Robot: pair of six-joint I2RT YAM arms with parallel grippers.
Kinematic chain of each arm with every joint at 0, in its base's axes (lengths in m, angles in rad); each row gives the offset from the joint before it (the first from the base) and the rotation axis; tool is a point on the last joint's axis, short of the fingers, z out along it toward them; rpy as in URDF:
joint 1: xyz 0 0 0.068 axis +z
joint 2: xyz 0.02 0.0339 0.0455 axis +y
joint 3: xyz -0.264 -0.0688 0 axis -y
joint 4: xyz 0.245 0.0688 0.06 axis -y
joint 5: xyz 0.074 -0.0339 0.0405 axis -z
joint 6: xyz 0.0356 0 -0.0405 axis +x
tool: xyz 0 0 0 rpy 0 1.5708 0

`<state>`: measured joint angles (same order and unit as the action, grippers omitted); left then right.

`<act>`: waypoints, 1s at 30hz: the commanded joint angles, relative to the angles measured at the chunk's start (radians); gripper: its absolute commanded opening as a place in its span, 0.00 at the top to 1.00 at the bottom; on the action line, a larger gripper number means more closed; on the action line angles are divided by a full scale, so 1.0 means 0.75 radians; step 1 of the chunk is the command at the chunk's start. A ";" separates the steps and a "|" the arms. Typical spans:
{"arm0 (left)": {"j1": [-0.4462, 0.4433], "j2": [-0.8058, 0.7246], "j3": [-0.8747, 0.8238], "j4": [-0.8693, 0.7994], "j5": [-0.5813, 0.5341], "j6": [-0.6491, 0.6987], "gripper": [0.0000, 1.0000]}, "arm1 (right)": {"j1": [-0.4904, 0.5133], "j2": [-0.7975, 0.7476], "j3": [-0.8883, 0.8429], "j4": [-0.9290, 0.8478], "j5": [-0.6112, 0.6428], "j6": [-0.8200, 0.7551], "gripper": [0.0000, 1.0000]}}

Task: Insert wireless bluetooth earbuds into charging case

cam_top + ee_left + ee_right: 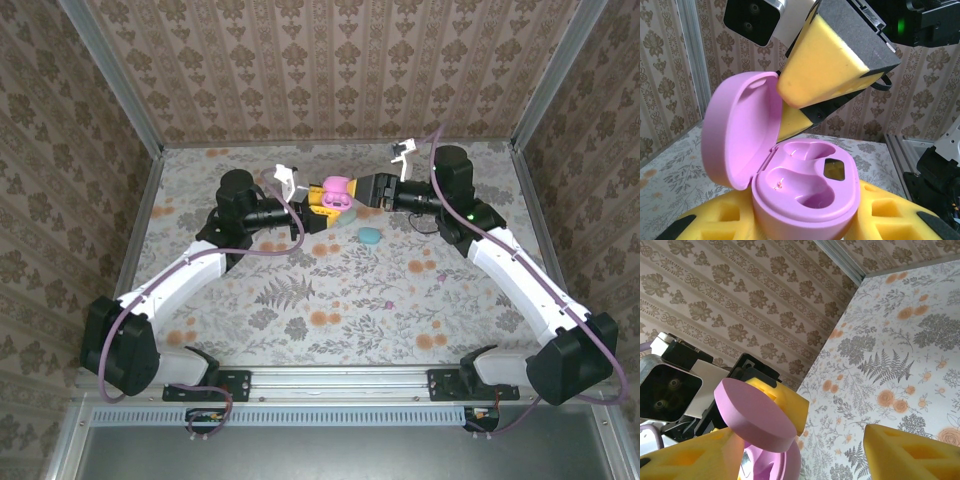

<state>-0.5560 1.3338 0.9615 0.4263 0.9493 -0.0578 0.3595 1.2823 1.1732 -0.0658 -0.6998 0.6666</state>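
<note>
The charging case (805,197) is being clamped low on its base between the foam pads (715,222) of the left gripper (802,225), whose jaws are being held narrowly apart on it. The right gripper (800,440) is being held about half spread just above the case. The raised lid (740,130) is standing between its pads, close to one, and nothing is judged to be gripped by it.

Both wells (807,185) in the case are being shown empty. A small teal thing (370,235) is lying on the table (330,310) near the case, on its near side. Whether it is an earbud cannot be told.

The case is being judged light, rigid and glossy, so likely to slip under a slack grip. Its hinge is being judged the weak point, so the base is the place to hold. An earbud would be small and smooth, best pinched across its body.

Open table is lying on the near side of the case. The back wall (330,70) is standing beyond the case.
</note>
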 commanded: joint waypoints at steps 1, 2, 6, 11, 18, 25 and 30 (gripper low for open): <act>-0.007 -0.036 -0.016 0.022 0.002 0.017 0.68 | -0.003 -0.015 0.061 -0.031 0.064 0.015 0.33; -0.006 -0.036 -0.022 0.026 -0.016 0.012 0.68 | -0.005 -0.023 0.065 -0.020 0.037 0.014 0.33; -0.007 -0.036 -0.045 0.058 -0.094 -0.018 0.68 | -0.009 -0.093 0.072 -0.039 -0.009 -0.010 0.32; -0.007 -0.028 -0.058 0.094 -0.126 -0.049 0.68 | -0.037 -0.213 0.038 -0.177 0.078 -0.099 0.31; -0.007 -0.038 -0.076 0.120 -0.132 -0.066 0.68 | -0.281 -0.298 -0.158 -0.613 0.438 -0.079 0.37; -0.007 -0.053 -0.094 0.142 -0.131 -0.074 0.68 | -0.578 -0.202 -0.497 -0.756 0.602 -0.041 0.46; -0.005 -0.064 -0.096 0.117 -0.140 -0.052 0.68 | -0.600 -0.115 -0.554 -0.735 0.661 -0.022 0.47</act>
<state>-0.5560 1.3170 0.8967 0.4866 0.8467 -0.0978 -0.0853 1.1854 0.7658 -0.5983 -0.2638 0.6350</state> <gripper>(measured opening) 0.344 0.535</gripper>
